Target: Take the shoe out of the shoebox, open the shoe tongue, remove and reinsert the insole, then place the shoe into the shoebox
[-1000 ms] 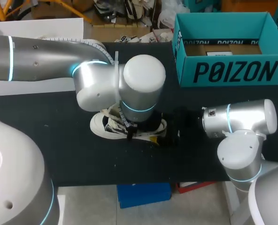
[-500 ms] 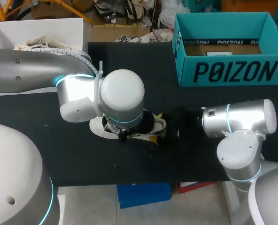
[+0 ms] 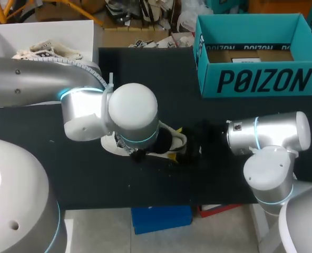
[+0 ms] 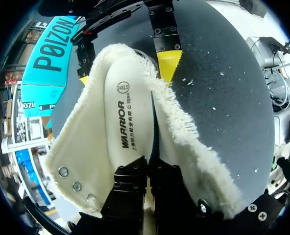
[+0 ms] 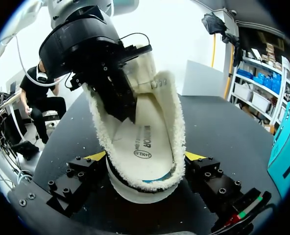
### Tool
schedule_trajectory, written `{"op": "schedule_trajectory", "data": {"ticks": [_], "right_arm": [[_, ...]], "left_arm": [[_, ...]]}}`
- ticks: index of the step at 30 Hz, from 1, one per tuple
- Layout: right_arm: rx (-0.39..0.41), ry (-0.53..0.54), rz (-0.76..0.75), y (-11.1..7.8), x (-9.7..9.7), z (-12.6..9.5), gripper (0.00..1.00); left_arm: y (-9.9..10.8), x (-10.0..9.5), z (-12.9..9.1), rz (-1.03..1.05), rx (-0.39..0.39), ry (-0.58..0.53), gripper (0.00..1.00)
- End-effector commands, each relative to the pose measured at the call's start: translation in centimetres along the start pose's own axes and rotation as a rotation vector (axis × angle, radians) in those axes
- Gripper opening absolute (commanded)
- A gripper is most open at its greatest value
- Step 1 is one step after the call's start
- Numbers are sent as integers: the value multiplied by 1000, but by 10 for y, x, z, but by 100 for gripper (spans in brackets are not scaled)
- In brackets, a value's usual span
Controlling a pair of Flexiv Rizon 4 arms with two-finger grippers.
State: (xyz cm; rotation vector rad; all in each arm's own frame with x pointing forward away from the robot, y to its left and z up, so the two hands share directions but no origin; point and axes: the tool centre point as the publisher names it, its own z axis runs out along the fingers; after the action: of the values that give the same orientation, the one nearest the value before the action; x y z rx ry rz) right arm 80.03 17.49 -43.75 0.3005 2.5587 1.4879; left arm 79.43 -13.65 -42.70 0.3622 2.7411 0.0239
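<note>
Right tool [image 5: 145, 159] is clamped on the heel of the white fleece-lined shoe [image 3: 109, 143], one yellow tip pressed against each side of the fluffy collar. The shoe lies on its sole near the middle of the black desk [image 3: 66, 174], with its heel toward the right arm [image 3: 266, 138] and its toe pointing away from it. Left tool [image 4: 147, 182] comes down from above into the shoe's open mouth, toward the toe end. It rests right on the front part of the cream insole [image 4: 129, 112], which lies inside the shoe with its printed side up. Whether this tool has a grip on the insole I cannot tell. In the head view the left arm [image 3: 40, 79] reaches in across the desk, and its rounded wrist joint covers most of the shoe. The teal shoebox [image 3: 261, 80] stands open at the far right of the desk, well apart from the shoe.
</note>
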Motion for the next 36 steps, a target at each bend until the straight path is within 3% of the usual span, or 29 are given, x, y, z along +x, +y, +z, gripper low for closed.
{"op": "schedule_trajectory", "data": {"ticks": [1, 5, 15, 36], "right_arm": [[2, -1, 2, -3, -1, 0, 0], [2, -1, 2, -3, -1, 0, 0], [2, -1, 2, -3, -1, 0, 0], [2, -1, 2, -3, -1, 0, 0]], "left_arm": [[4, -7, 38, 59, 72, 160, 0], [1, -5, 26, 66, 104, 236, 0], [-7, 4, -4, 68, 178, 300, 0], [0, -6, -55, 21, 200, 263, 0]]}}
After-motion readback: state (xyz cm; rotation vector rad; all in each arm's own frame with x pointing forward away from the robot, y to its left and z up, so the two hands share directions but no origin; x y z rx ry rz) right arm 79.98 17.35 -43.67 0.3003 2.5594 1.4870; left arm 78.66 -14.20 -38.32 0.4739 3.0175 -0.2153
